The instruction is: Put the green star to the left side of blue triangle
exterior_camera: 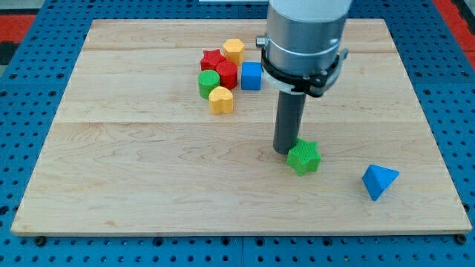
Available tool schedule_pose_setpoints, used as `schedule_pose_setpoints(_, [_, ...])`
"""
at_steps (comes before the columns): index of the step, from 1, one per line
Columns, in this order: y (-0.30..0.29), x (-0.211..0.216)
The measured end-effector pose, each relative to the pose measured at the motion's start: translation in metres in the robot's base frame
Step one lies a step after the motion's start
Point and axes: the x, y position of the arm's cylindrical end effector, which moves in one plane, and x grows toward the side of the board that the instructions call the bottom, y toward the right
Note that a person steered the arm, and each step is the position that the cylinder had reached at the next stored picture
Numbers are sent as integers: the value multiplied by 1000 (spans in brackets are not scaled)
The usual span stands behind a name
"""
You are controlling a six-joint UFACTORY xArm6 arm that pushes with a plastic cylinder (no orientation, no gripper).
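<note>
The arm carries no fingers, only a dark rod that holds nothing, and its tip (286, 151) stands on the wooden worktop (148, 170), touching the upper-left edge of the green star (304, 158). From the tip, the star lies just toward the view's lower right, and the blue triangle (379, 181) sits farther the same way, apart from the star. Well up and toward the view's left of the tip is a tight cluster: a blue cube (251, 76), a yellow hexagon block (234, 50), two red blocks (220, 67), a green cylinder (208, 84) and a yellow heart (221, 99).
</note>
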Motion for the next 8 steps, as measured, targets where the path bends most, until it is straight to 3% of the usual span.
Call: schedule_pose_setpoints(8, [72, 6])
